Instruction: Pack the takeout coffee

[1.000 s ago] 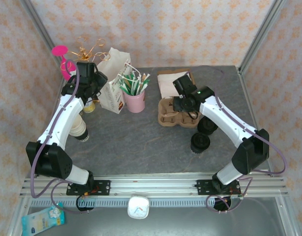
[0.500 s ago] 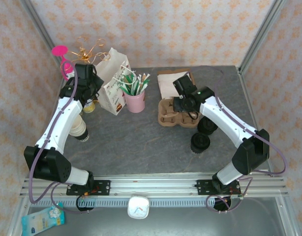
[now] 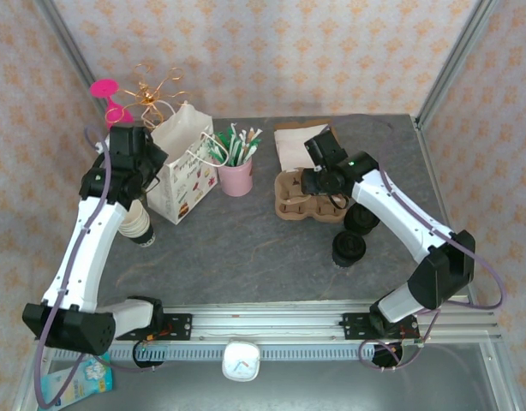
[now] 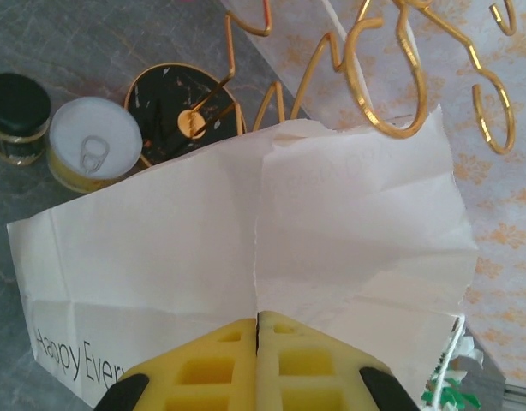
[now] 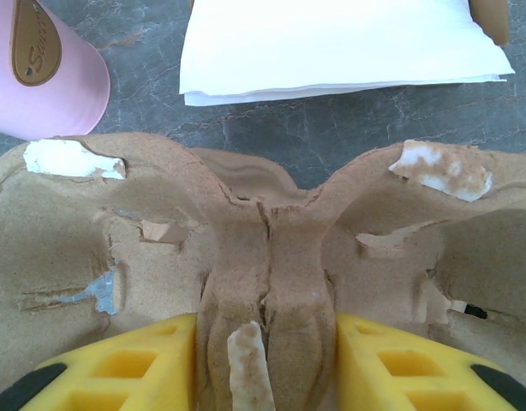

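Takeout coffee point(image 3: 349, 247) stands on the table point(image 3: 246, 253), outside cardboard carrier point(image 3: 294, 205) and paper bag point(image 3: 182, 171).

Blk-lidded cup point(image 3: 360, 221), upright, right side.

Left to right: paper bag point(image 3: 184, 175), straw cup point(image 3: 236, 178), cup carrier point(image 3: 295, 205); napkin stack point(image 3: 291, 145) behind the carrier.
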Action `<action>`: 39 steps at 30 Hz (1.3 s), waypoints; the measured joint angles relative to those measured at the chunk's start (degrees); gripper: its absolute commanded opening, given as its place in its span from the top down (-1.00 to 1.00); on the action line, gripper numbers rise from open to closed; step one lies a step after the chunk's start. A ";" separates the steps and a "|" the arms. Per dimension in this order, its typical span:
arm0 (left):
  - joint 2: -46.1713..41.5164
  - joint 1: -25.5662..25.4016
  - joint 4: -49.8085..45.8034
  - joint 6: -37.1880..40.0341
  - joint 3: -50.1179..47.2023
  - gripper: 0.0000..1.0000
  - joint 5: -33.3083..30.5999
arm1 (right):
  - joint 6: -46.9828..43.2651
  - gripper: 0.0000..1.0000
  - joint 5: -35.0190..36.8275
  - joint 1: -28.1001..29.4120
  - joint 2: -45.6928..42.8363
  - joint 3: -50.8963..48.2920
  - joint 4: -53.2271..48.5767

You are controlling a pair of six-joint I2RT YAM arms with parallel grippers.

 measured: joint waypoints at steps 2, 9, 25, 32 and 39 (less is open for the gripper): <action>-1.75 -0.11 -0.83 -1.46 -1.42 1.00 0.61 | 0.00 0.16 -0.37 0.00 -0.04 -0.17 0.17; -7.41 -1.53 -6.36 -5.68 -2.23 1.00 0.55 | 0.00 0.16 -1.05 0.00 -0.22 -0.94 0.42; -16.85 -1.51 -17.49 -4.37 -2.67 1.00 5.64 | 0.02 0.15 -1.42 0.00 -0.81 -0.94 0.39; -19.32 -1.79 -17.79 -2.38 -4.20 1.00 14.36 | 0.46 0.15 -2.34 0.00 -3.56 -0.94 0.28; -18.82 -4.39 -15.54 -1.09 -6.62 1.00 20.13 | 1.14 0.15 -2.49 0.00 -5.55 1.73 -2.93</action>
